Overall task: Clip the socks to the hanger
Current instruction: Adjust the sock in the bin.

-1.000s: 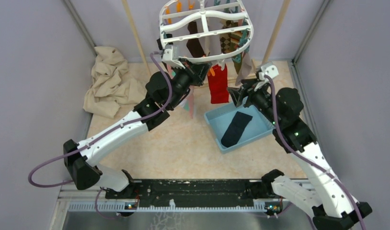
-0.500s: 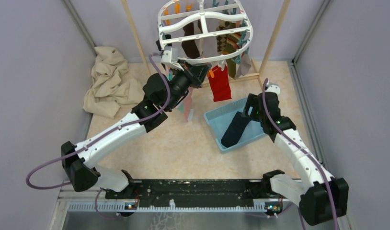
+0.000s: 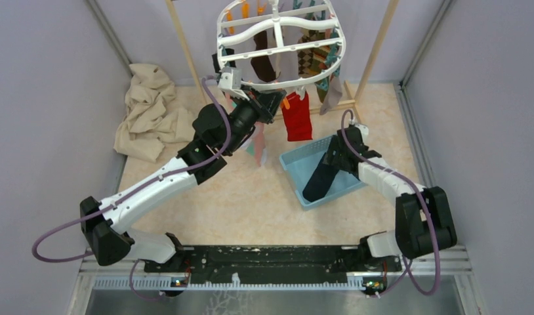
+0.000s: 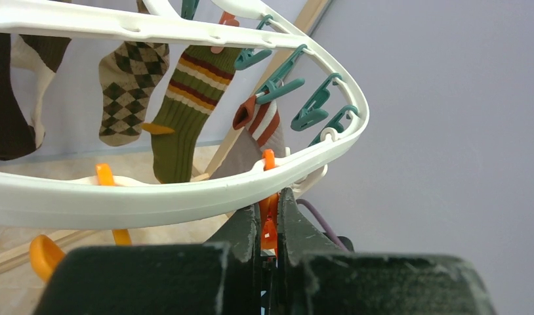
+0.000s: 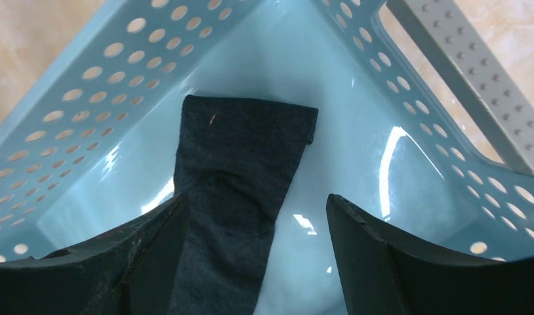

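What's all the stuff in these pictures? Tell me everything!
hanger: one, white, hung up at the back.
pegs: many, teal and orange, dangling from the hanger's rim.
red sock: one, hanging below the hanger's near rim.
navy sock: one, lying in the basket.
basket: one, light blue, on the table.
other socks: several, brown, argyle, striped, on the hanger.
cloth: one, beige, crumpled, back left.
rack: one, wooden, behind the hanger.
left tool: shut on an orange peg.
right tool: open, over the navy sock.

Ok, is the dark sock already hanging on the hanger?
No, the dark sock lies flat in the light blue basket, with the right gripper open just above it.
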Robot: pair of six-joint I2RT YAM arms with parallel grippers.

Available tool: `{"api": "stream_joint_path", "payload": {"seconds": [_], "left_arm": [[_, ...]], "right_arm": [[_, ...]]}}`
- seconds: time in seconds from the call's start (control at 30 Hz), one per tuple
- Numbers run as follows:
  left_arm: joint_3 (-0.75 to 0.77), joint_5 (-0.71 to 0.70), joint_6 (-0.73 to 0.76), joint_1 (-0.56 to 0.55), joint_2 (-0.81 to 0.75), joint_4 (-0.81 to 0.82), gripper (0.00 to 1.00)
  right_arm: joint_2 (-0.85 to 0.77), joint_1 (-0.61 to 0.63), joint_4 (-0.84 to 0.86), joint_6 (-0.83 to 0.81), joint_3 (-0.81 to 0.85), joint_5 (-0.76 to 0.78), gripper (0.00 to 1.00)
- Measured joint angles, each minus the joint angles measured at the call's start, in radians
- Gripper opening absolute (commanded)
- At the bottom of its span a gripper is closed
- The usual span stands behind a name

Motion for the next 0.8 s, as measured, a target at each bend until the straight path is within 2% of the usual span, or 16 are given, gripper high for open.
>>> {"api": "stream_joint_path", "payload": {"seconds": [0.37, 0.5, 0.6, 0.67, 0.8], "left_arm": [[-0.032, -0.022, 0.02, 0.0, -0.023, 0.0, 0.0], [-0.032, -0.026, 0.024, 0.0, -0.028, 0.0, 0.0], [-0.032, -0.029, 0.026, 0.0, -0.029, 0.0, 0.0], [-0.032, -0.029, 0.026, 0.0, -0.029, 0.0, 0.0], [-0.032, -0.029, 0.026, 0.0, -0.029, -0.001, 0.0]], "right_arm": [[0.161, 0.0, 0.06, 0.004, 0.032, 0.085, 0.72], [0.189, 0.0, 0.08, 0.004, 0.033, 0.092, 0.66], [0.203, 0.0, 0.088, 0.003, 0.033, 0.09, 0.59], [0.209, 0.0, 0.099, 0.003, 0.033, 0.082, 0.5], [0.209, 0.0, 0.117, 0.004, 0.033, 0.063, 0.26]]}}
